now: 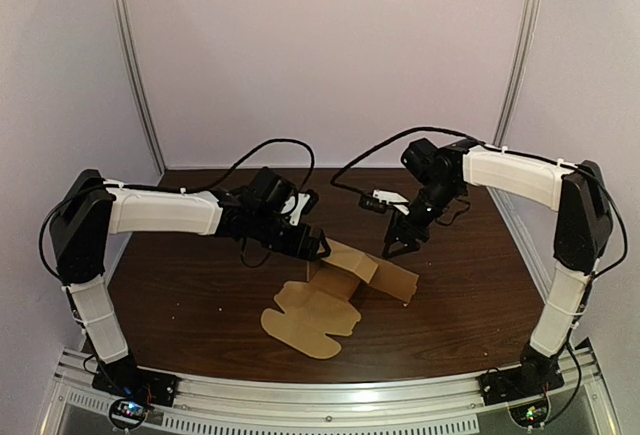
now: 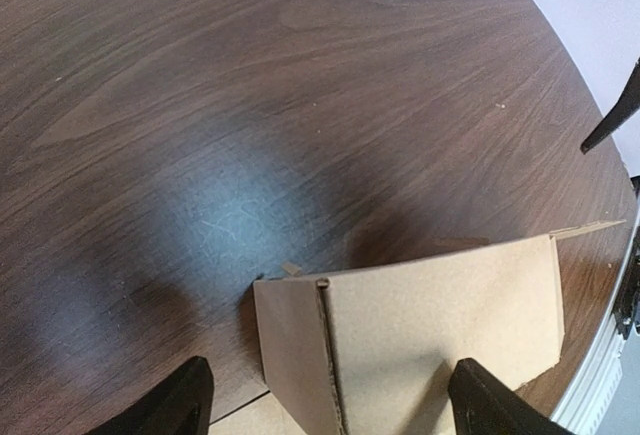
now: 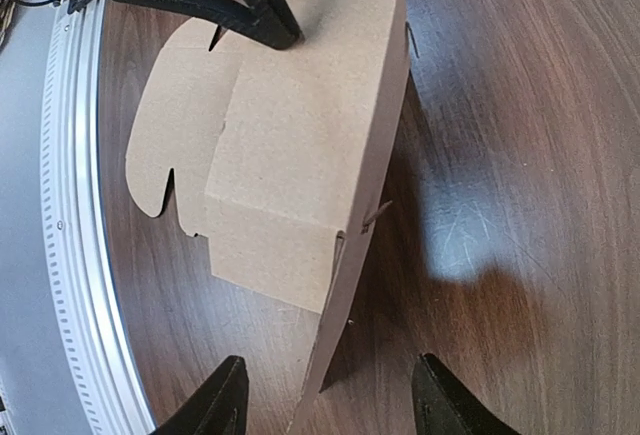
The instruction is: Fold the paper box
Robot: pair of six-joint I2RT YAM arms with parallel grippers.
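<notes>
A brown cardboard box blank (image 1: 335, 290) lies partly folded on the dark wooden table (image 1: 200, 295); its front flaps lie flat and a back panel (image 1: 375, 267) stands raised. My left gripper (image 1: 318, 245) is open above the box's left raised corner (image 2: 300, 300), and its fingers (image 2: 175, 400) straddle that corner. Over the right end of the raised panel (image 3: 375, 175) my right gripper (image 1: 397, 246) is open, with the panel's edge between its fingertips (image 3: 225, 395). The left gripper's fingers (image 3: 250, 5) show at the top of the right wrist view.
A metal rail (image 1: 330, 410) runs along the table's near edge. Purple walls (image 1: 320, 45) enclose the back and sides. Black cables (image 1: 365, 155) hang between the two arms above the back of the table.
</notes>
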